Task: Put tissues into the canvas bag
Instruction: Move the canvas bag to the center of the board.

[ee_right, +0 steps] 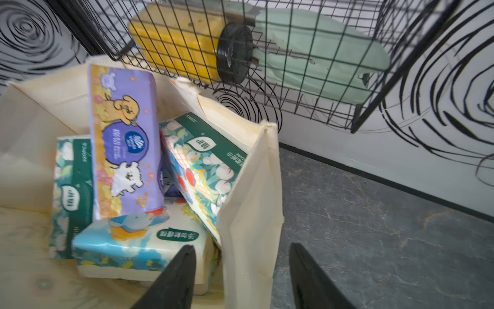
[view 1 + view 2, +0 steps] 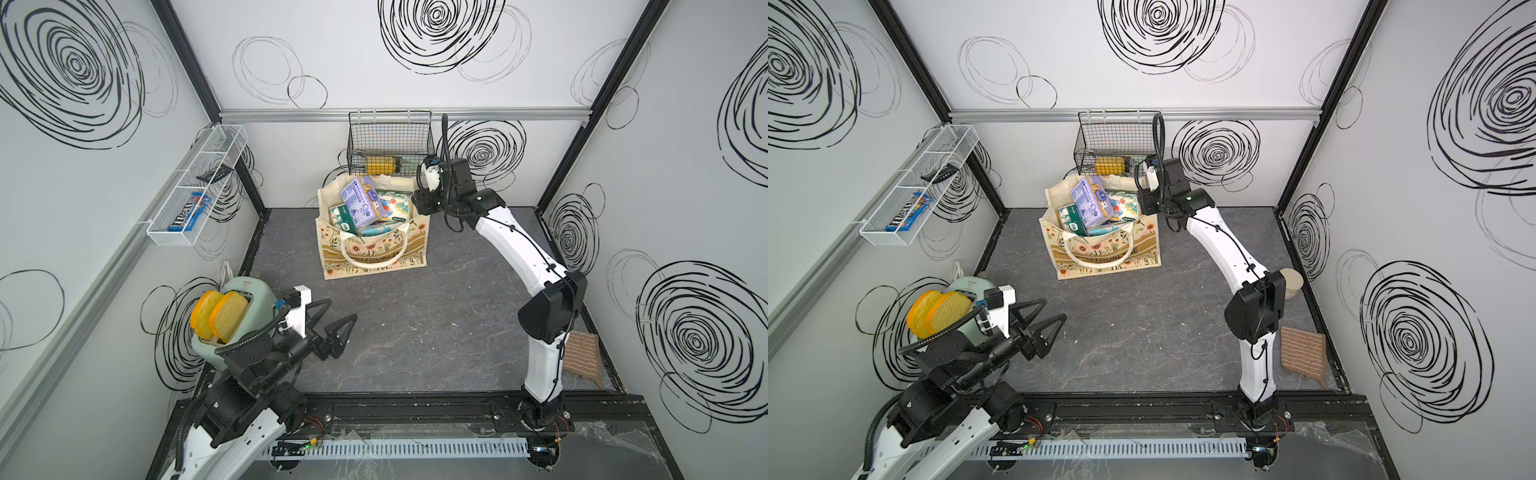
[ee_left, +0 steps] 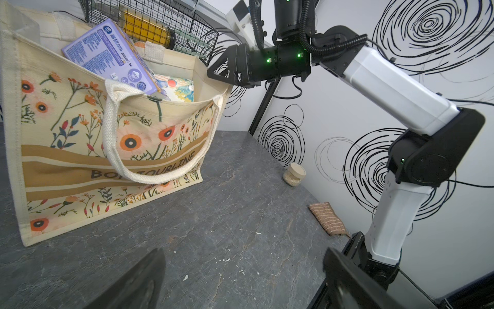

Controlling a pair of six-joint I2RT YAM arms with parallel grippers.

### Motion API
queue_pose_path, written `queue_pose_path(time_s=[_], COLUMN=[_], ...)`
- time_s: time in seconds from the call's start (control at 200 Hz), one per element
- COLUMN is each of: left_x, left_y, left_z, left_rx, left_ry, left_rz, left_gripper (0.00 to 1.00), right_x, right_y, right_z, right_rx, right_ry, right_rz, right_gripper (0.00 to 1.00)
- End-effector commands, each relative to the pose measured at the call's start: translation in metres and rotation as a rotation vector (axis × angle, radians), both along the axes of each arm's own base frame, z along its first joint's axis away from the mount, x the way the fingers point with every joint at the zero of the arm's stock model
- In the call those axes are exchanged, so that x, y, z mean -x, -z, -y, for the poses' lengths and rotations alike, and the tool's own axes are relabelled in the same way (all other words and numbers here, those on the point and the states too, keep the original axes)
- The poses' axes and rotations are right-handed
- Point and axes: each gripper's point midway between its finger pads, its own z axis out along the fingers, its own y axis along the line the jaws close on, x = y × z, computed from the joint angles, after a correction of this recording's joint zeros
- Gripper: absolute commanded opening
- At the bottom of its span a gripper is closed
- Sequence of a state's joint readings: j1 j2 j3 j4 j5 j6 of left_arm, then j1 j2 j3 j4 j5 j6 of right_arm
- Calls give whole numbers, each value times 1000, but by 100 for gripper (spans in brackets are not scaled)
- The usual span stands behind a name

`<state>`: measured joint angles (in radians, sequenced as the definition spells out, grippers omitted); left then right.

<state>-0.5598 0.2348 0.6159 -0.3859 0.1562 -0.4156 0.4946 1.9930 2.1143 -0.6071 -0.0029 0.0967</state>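
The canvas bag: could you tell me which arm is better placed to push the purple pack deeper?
Likely right: right gripper open at the rim of the canvas bag, near the purple pack; left gripper far off by the toaster.

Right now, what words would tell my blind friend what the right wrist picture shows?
An open canvas bag holds tissue packs, a purple pack sticking up among them. The right end effector hangs open over the bag's side wall, and a black wire basket sits behind the bag.
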Motion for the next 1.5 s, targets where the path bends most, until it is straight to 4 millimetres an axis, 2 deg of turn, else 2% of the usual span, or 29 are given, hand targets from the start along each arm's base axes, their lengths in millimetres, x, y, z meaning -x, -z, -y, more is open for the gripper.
queue_pose_path(time_s=[0.0, 0.085, 0.235, 0.4, 0.51, 0.62, 0.721, 1.016, 1.156, 1.276, 1.291, 1.336, 1.351, 1.446, 1.496], left_x=[-2, -1, -2, -2, -2, -2, -2, -4, -10, -20, -22, -26, -27, -37, -44], left_y=[-11, -11, -11, -10, -10, -11, -11, -8, -3, 5, 7, 9, 10, 8, 5], left_z=[1, 1, 1, 1, 1, 1, 1, 2, 2, 6, 6, 7, 8, 14, 19], left_rx=[30, 29, 29, 28, 28, 29, 29, 22, 7, -30, -36, -44, -45, -32, -27], left_ry=[1, 2, 2, 2, 0, 0, 1, -1, -17, -24, -26, -28, -27, -24, -23], left_rz=[35, 35, 34, 32, 32, 34, 34, 23, 0, -38, -46, -58, -62, -61, -55], left_gripper=[96, 96, 96, 96, 96, 96, 96, 96, 96, 98, 99, 99, 99, 99, 99], right_x=[4, 5, 10, 18, 30, 50, 74, 135, 145, 148, 149, 151, 151, 157, 160], right_y=[-4, -6, -14, -27, -31, -34, -43, -44, -36, -25, -24, -26, -27, -47, -61], right_z=[3, 4, 7, 15, 28, 47, 69, 141, 170, 179, 180, 182, 183, 191, 194], right_rx=[38, 41, 39, 36, 41, 44, 30, -13, -22, -6, -5, -5, -5, -19, -30], right_ry=[5, 12, 21, 40, 71, 116, 152, 247, 286, 296, 296, 300, 304, 342, 352], right_rz=[0, 8, 29, 44, 41, 45, 78, 97, 97, 78, 77, 83, 88, 152, 186], right_gripper=[40, 25, 17, 0, 0, 0, 0, 0, 0, 0, 3, 28, 33, 46, 47])
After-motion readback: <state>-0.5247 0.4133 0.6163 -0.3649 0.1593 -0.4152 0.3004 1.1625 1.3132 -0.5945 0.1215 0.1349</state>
